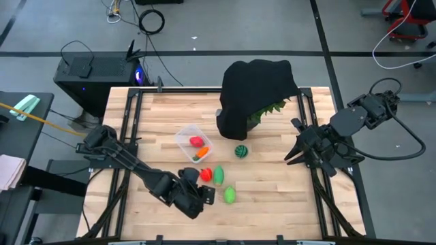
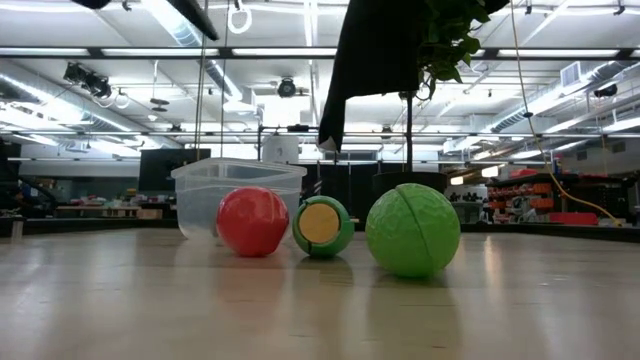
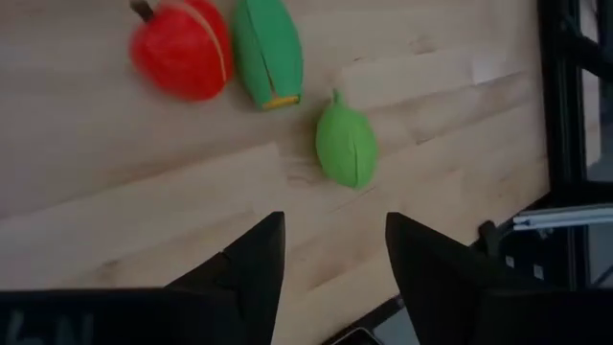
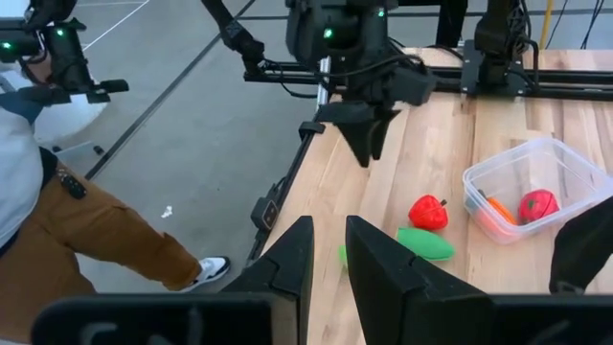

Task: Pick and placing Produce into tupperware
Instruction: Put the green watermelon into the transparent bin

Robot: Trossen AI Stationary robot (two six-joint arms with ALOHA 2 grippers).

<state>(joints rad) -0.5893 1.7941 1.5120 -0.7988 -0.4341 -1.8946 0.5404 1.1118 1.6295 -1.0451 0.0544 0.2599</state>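
Two toys (image 1: 199,148) sit blurred inside the tupperware (image 1: 184,135); left claw (image 1: 208,195) and right claw (image 1: 294,151) released.

Six toy produce pieces (image 1: 219,175), one tupperware (image 1: 182,137)

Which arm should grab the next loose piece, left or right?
Left. The left gripper, open, hovers beside the red fruit and the two light green pieces. The right gripper waits at the table's right edge, farther from them.

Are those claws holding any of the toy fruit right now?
No. The left gripper hangs open above the table near the light green toy, touching nothing. The right gripper is open and empty too.
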